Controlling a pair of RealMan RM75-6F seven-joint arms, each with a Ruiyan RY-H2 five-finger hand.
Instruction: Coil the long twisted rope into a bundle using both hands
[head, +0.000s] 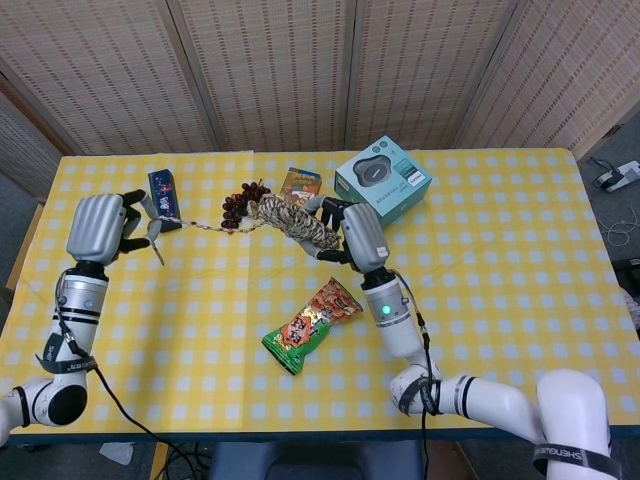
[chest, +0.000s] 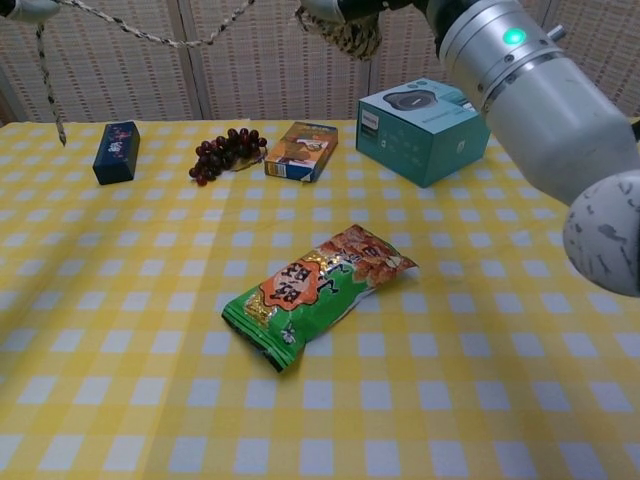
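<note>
The right hand (head: 352, 232) grips the coiled part of the twisted rope (head: 294, 222) above the table's (head: 500, 260) far middle. The rope's slack strand runs to the left hand (head: 100, 228), which pinches it near the far-left corner. Snack bag (head: 312, 326) lies nearer.

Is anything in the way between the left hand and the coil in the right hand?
Nothing visible. The rope runs freely through the air from the left hand to the coil held by the right hand, above the grapes and table.
</note>
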